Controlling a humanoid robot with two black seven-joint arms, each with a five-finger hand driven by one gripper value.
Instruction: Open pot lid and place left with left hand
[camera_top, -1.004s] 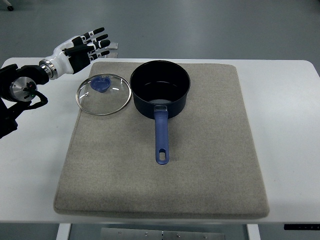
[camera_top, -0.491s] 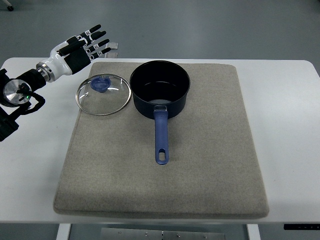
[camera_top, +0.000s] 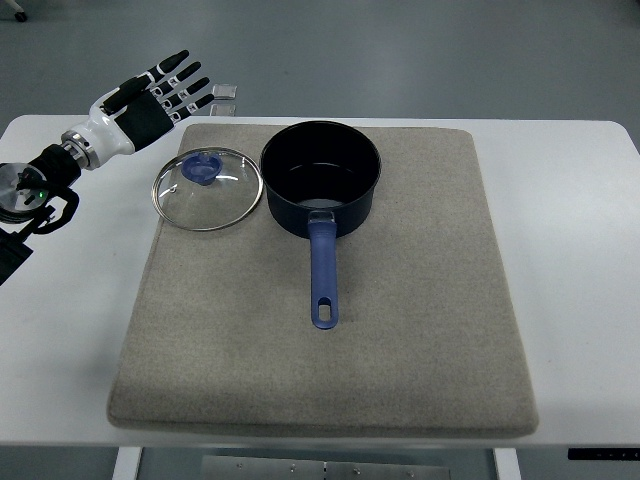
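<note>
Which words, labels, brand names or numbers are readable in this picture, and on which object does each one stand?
No text can be read.
Small white marks on the fingers of the left hand: too small to read.
The pot, the lid, the mat and the table show no print.

1 rectangular grey felt mat (camera_top: 400, 330) lies flat on the white rectangular desk (camera_top: 570, 250). The mat covers the desk's centre, and its near edge reaches the desk's near edge. Bare white margins remain along the left and right edges.
</note>
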